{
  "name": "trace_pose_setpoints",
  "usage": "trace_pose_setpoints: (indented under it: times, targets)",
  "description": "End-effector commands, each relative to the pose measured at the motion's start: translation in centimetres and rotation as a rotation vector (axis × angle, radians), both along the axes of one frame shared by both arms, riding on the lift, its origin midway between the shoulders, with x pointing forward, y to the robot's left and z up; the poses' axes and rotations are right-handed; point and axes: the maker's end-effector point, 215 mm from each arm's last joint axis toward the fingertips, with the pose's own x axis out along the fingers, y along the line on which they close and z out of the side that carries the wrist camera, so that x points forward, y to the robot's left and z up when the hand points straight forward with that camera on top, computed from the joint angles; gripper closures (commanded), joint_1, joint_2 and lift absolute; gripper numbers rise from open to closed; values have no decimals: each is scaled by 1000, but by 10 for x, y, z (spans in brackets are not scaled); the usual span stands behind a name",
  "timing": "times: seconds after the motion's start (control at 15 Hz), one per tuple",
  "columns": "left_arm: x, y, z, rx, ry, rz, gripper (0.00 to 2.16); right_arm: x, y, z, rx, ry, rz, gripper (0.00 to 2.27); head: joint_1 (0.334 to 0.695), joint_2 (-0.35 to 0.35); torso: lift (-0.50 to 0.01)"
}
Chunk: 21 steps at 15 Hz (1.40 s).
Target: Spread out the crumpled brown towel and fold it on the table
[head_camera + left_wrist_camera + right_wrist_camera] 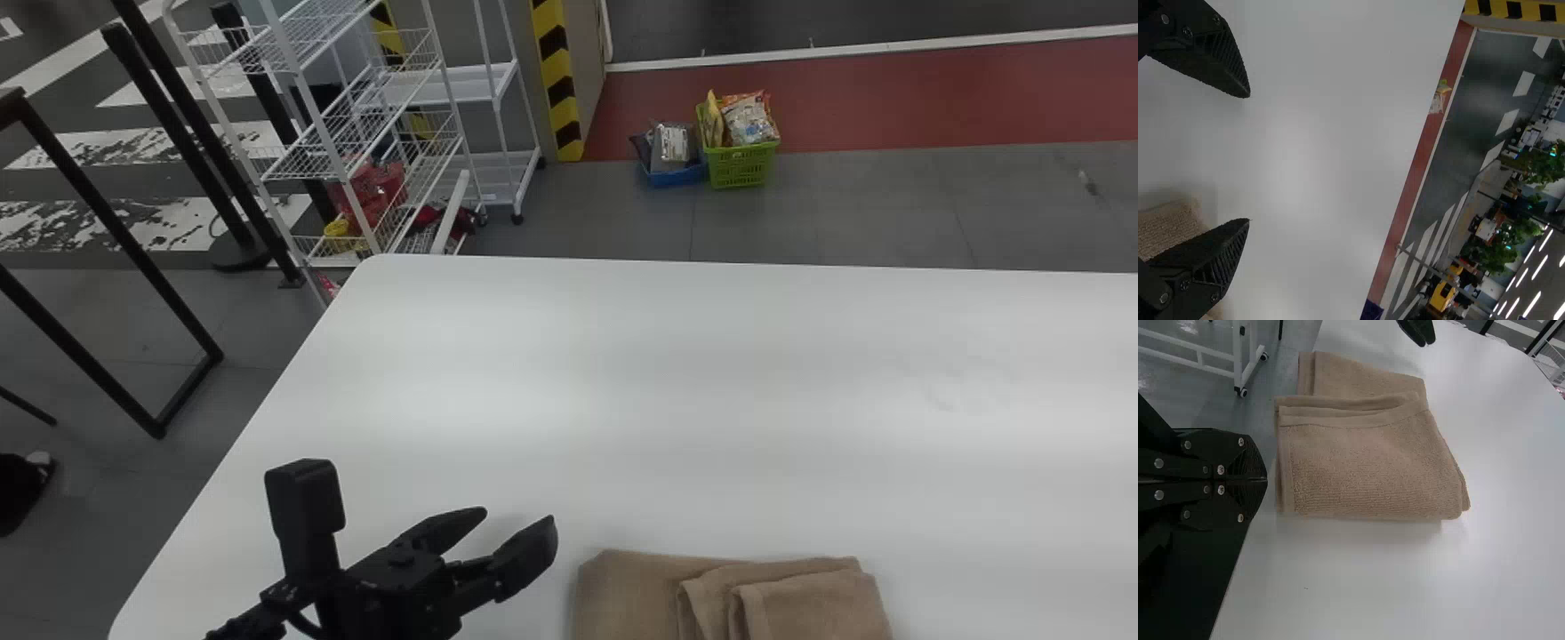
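Note:
The brown towel (636, 591) lies folded in layers at the near edge of the white table. In the head view my left gripper (520, 524) is just left of the towel, above the table, its fingers apart with nothing between them. The left wrist view shows that left gripper (1248, 159) open, with part of the towel (1171, 228) beside one finger. In the right wrist view my right gripper (1266, 480) is shut and empty, by the table's near edge, close to the folded towel (1365, 467); the towel's stacked hems face that side.
The white table (711, 373) extends beyond and to both sides of the towel. On the floor past it stand a white wire rack (347, 133), a green basket (742, 166) with packets and a blue basket (677, 176). Black metal frames stand at the left.

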Motion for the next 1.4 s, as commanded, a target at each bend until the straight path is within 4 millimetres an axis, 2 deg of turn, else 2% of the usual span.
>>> trace_pose_setpoints:
  times: [0.0,0.4,0.67,0.8,1.07,1.33]
  targets:
    - [0,0,1,-2,-2,0,167,1,-3,-7,-3,27,-10,1953,695,231,-127]
    - [-1,-2,5,-2,-8,-3,167,27,-18,-19,-31,18,-43,1953,695,191,-127]
    - [-5,-4,5,-7,-2,-8,167,74,-24,-12,-42,-44,-62,1953,695,160,-127]
    - [-8,-5,7,-7,-1,-10,167,98,-25,-19,-33,-44,-71,1953,695,149,-127]
    - [-10,-4,11,-18,-8,-13,167,124,-21,-37,-3,-3,-75,1953,695,129,-127]
    - [-10,-5,10,-18,-5,-16,167,154,-16,-38,17,-6,-71,1953,695,137,-127]
